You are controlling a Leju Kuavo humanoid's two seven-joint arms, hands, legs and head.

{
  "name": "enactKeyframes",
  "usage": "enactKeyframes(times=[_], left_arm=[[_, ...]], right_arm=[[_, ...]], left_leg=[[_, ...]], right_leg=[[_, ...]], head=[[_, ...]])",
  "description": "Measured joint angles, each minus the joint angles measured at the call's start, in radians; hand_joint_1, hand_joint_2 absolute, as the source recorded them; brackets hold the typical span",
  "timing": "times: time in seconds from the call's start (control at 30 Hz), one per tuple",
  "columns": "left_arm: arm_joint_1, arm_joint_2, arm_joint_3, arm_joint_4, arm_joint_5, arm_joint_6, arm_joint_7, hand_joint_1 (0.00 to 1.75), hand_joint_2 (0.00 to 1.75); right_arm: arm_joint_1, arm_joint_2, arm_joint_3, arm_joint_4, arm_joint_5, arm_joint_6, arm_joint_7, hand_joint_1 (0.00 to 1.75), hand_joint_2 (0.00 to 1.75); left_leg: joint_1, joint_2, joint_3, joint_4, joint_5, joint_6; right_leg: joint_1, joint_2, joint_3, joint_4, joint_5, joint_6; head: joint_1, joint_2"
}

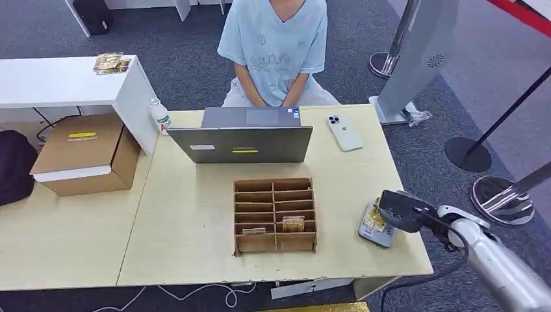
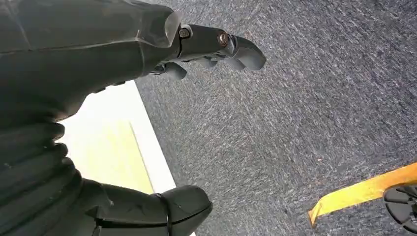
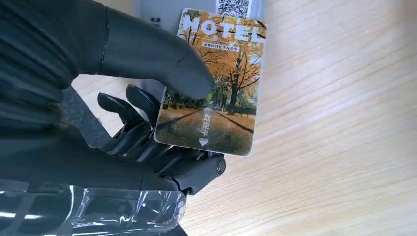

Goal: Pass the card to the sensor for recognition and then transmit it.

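The right hand (image 1: 404, 211), dark-fingered on a silver arm, comes in at about four o'clock on the pale wood tabletop (image 1: 188, 234) and pinches a glossy autumn-tree card printed "MOTEL" (image 3: 214, 83) between its thick thumb and the darker fingers beneath. The card is held flat just above a small grey card sensor with a QR sticker (image 3: 147, 12), which sits near the tabletop's right edge; whether the card touches it cannot be told. The left hand (image 2: 147, 98) hangs over dark grey carpet beside a pale table corner, its fingers apart and holding nothing.

At the middle of the tabletop stands a brown cardboard slotted organiser (image 1: 275, 214), with two more cards standing in its nearest rows. Farther back, toward twelve o'clock, a grey open laptop (image 1: 239, 143) faces a person in a light blue shirt (image 1: 276, 45) seated behind the tabletop. A white smartphone (image 1: 344, 132) lies face down at about one o'clock. A closed cardboard box (image 1: 84, 153) rests at ten o'clock, a small plastic bottle (image 1: 160, 117) near it.
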Motion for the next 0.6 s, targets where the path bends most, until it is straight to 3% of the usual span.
enactKeyframes(times=[0.3,0.6], left_arm=[[0.000,-0.004,0.021,0.000,-0.009,-0.001,0.000,0.00,1.75],[0.000,-0.004,0.033,0.000,-0.012,0.000,-0.002,0.00,1.75]], right_arm=[[0.000,0.007,0.000,0.000,0.157,-0.063,0.027,1.75,1.75],[-0.002,0.019,-0.001,0.000,0.184,-0.060,0.024,1.75,1.75]], left_leg=[[0.000,0.000,0.000,0.000,0.000,0.000],[0.000,0.000,0.000,0.000,0.000,0.000]], right_leg=[[0.000,0.000,0.000,0.000,0.000,0.000],[0.000,0.000,0.000,0.000,0.000,0.000]], head=[[0.000,0.000],[0.000,0.000]])
